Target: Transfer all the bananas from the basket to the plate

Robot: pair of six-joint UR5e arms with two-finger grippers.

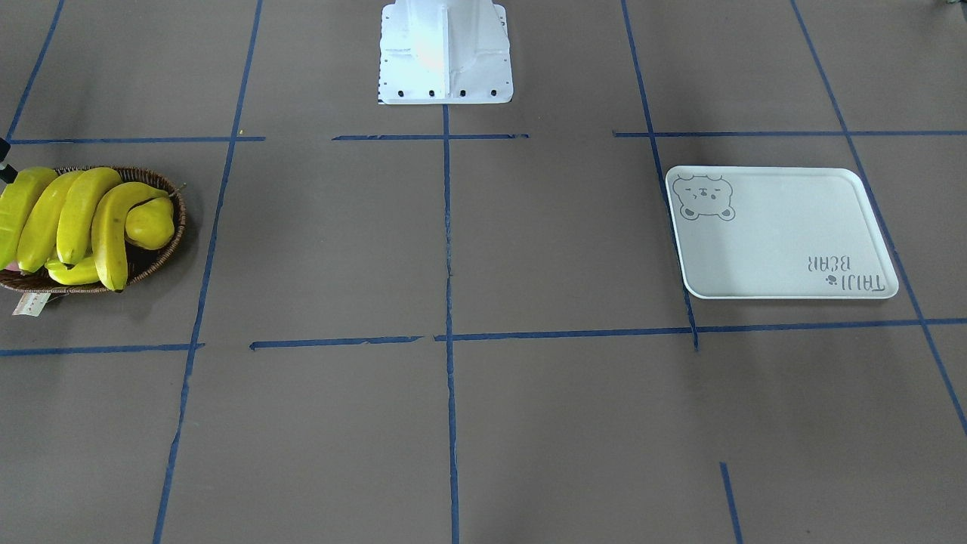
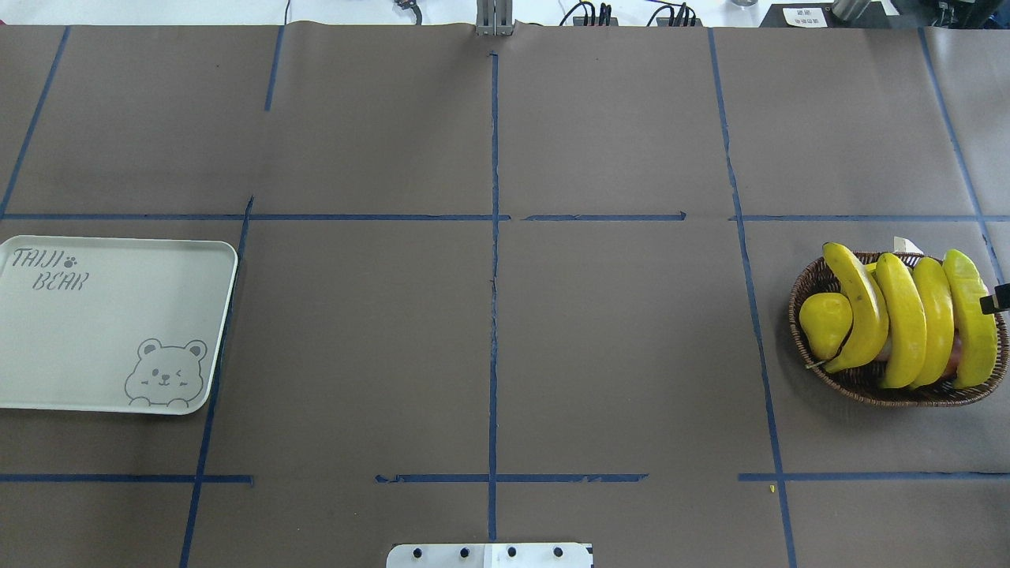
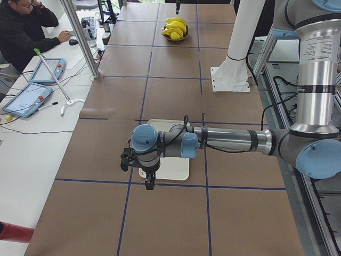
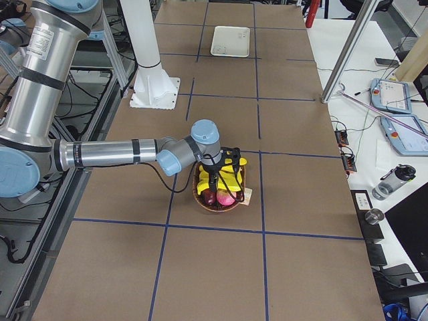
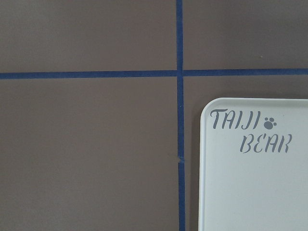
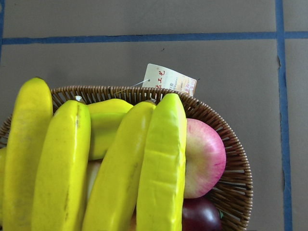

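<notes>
All four bananas (image 2: 903, 319) are found in the basket (image 2: 868, 388) at the tabletop's (image 2: 355, 355) right end: three laid side by side, one crosswise beneath. Packed alongside are a starfruit (image 2: 972, 315), pear (image 2: 824, 323), pink apple (image 6: 204, 159) and dark red fruit (image 6: 199, 216). A paper tag (image 6: 171, 79) is hung off the rim. Plate (image 2: 102, 331) is set at the left end, well apart.

Right gripper (image 4: 214, 187) is hung over the basket, left gripper (image 3: 150, 183) over the plate's edge. Opening cannot be told for either; both hold nothing.

Tabletop is papered brown and gridded with blue tape (image 2: 494, 315). A person (image 3: 24, 26) is seated at the white side bench (image 3: 32, 138).
</notes>
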